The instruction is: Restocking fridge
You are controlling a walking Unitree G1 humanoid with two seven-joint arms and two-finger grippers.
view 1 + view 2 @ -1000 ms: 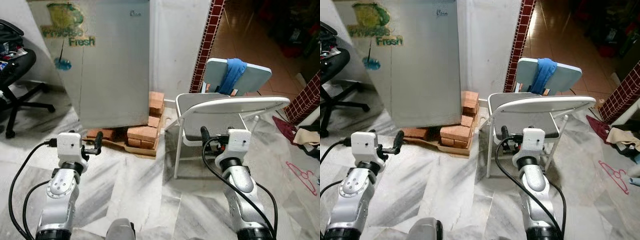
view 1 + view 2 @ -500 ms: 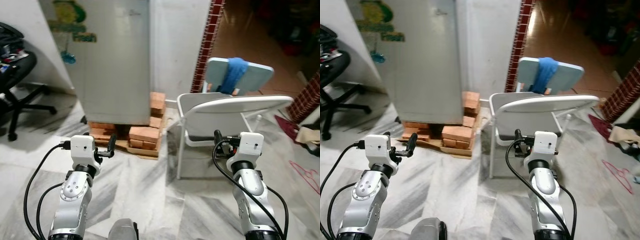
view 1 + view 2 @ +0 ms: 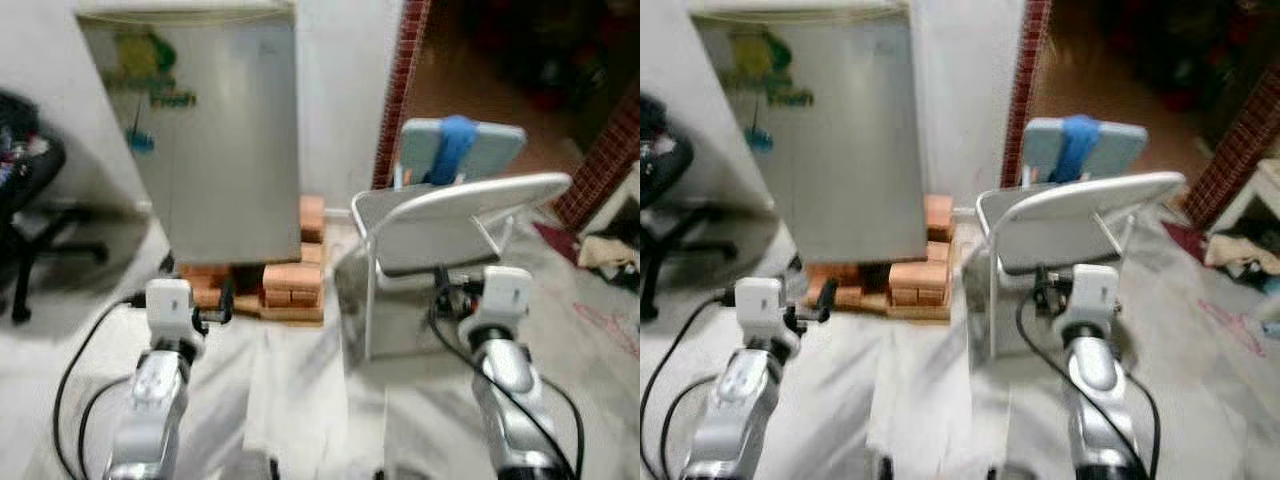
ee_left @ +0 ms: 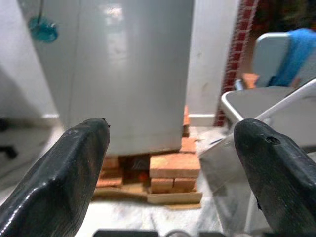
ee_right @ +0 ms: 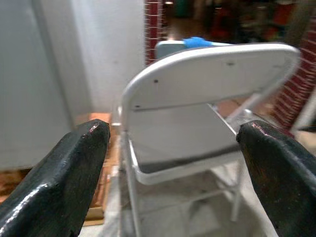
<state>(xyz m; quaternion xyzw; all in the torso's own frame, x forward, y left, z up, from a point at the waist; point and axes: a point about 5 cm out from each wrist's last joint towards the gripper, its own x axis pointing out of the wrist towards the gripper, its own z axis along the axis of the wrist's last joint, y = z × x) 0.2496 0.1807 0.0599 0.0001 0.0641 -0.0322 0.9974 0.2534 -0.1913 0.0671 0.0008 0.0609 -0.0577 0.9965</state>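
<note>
Left wrist view: spread left gripper [image 4: 168,163] faces shut fridge [image 4: 131,69]; empty right gripper [image 5: 173,168], also spread, risks striking folding chair [image 5: 197,98].

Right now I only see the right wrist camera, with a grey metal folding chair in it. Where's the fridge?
Observer: The tall silver fridge stands left of that folding chair, with its door shut.
Operator: What's my other hand doing?
Observer: The left gripper is open and empty, and it points at the fridge's bottom.
Operator: Anything else near?
Observer: A black office chair sits left of the fridge.
</note>
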